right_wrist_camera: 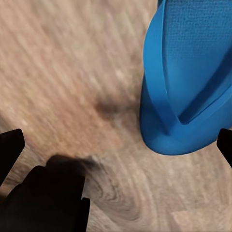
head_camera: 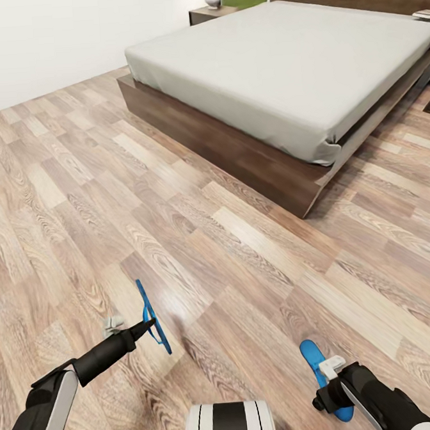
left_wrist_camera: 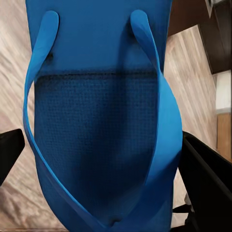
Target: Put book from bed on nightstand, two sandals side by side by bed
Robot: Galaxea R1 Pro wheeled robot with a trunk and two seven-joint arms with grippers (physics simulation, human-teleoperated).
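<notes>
Left hand (head_camera: 148, 327) gripping one sandal (head_camera: 152, 319), right hand (head_camera: 329, 386) seemingly another sandal (head_camera: 319, 374).

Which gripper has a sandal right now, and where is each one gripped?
Both. The left gripper pinches one sandal edge-on at its side; the right gripper holds the other sandal near one end.

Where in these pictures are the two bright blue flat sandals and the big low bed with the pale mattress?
Bright blue sandal at left gripper (head_camera: 153, 317): head view, its thin edge.
Bright blue sandal at right gripper (head_camera: 311, 354): head view, rounded end.
Large low bed, dark wooden frame (head_camera: 236, 150): head view, frame's side board.
</notes>
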